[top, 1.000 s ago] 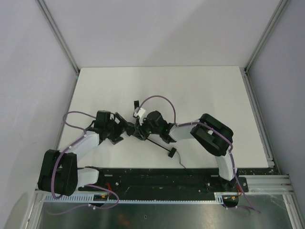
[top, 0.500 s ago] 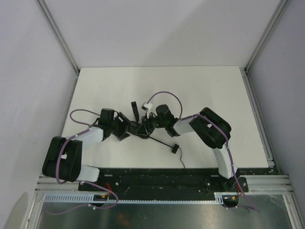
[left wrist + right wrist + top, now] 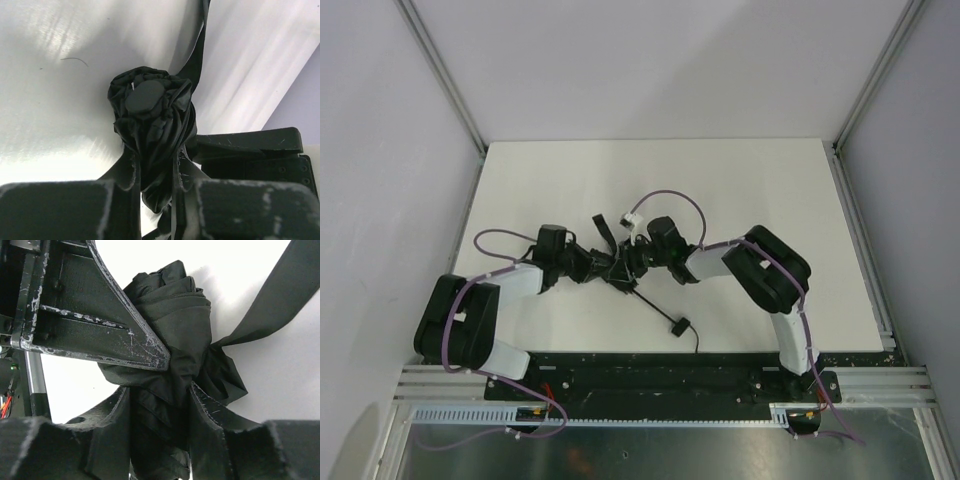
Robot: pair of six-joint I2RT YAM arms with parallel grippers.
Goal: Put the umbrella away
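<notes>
The black umbrella [image 3: 617, 268] lies folded mid-table, its slim shaft running down-right to the small handle [image 3: 677, 326] and cord. My left gripper [image 3: 599, 265] comes at it from the left, my right gripper [image 3: 632, 259] from the right. In the left wrist view the bunched canopy [image 3: 150, 110] with its round cap is pinched by my left gripper [image 3: 154, 167]. In the right wrist view my right gripper [image 3: 162, 415] is partly open around the fabric bundle [image 3: 172, 335], and the left gripper's finger [image 3: 100, 325] presses in from above-left.
A loose black closing strap [image 3: 603, 225] sticks up from the bundle toward the back, also seen as a strap [image 3: 270, 305] in the right wrist view. The white table [image 3: 750, 190] is bordered by grey walls and metal rails.
My left gripper has moved right onto the umbrella and closed from wide open onto its canopy. The right gripper stayed around the bundle, and the handle end slid slightly left.
</notes>
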